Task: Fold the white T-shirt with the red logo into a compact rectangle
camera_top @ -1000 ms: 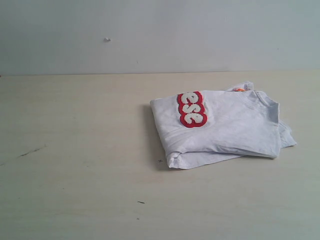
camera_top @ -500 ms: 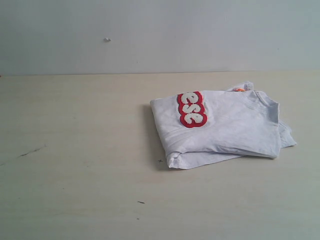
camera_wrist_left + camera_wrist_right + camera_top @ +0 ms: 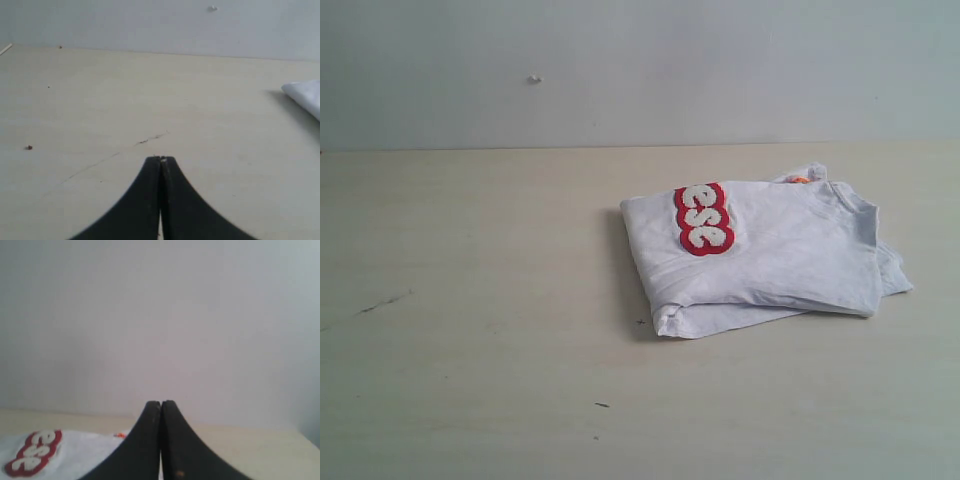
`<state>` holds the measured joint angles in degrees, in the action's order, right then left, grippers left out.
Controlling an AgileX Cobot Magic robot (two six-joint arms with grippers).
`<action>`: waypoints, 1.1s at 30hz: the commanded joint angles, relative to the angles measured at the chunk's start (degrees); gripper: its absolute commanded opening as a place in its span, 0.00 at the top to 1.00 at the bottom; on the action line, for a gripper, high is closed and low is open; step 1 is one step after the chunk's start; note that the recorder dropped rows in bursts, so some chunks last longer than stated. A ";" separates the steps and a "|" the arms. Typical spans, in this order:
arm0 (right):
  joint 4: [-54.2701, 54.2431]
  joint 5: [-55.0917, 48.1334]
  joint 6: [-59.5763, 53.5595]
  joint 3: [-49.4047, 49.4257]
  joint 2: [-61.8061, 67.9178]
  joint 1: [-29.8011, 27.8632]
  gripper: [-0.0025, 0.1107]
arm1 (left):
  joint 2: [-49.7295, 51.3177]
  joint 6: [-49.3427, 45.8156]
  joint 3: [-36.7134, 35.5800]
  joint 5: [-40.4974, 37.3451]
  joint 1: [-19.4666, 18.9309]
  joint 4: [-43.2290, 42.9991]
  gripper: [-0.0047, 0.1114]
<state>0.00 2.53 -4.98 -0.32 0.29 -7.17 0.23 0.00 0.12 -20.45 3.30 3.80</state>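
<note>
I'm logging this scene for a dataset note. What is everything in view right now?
white T-shirt: one, white, folded on the table, right of centre in the exterior view
red logo: one, red with white letters, on the shirt's top layer
neck tag: one, orange, at the shirt's far edge
table: one, pale beige, a few dark specks
wall: one, pale grey, behind the table
left tool: one, black, shut, empty, over bare table
right tool: one, black, shut, empty
</note>
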 commanded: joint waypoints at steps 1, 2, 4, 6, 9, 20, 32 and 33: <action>0.00 -8.48 -1.10 0.32 -0.29 0.18 0.98 | -0.23 0.00 -0.12 0.29 -0.15 0.06 0.96; 0.00 -9.64 -0.99 0.32 -0.29 0.18 0.98 | -0.23 0.00 -0.12 0.29 -0.15 0.06 0.96; 0.00 -11.87 -0.98 0.32 -0.29 0.18 0.98 | -0.23 0.00 -0.12 0.29 -0.15 0.06 0.96; 0.00 -13.39 -0.86 0.32 -0.29 0.18 0.98 | -0.23 0.00 -0.12 0.29 -0.15 0.06 0.96; 0.00 -14.44 -0.76 0.32 -0.29 0.18 0.98 | -0.23 0.00 -0.12 0.29 -0.15 0.06 0.96; 0.00 -17.73 4.98 0.32 -0.29 0.18 0.98 | -0.23 0.00 -0.12 0.29 -0.15 0.06 0.96; 0.00 -17.73 4.98 0.32 -0.29 0.18 0.98 | -0.23 0.00 -0.12 0.29 -0.15 0.06 0.96; 0.00 -17.73 4.98 0.32 -0.29 0.18 0.98 | -0.23 0.00 -0.12 0.29 -0.15 0.06 0.96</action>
<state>0.00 -15.25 0.00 -0.32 0.29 -7.17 0.23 0.00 0.12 -20.51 3.30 3.80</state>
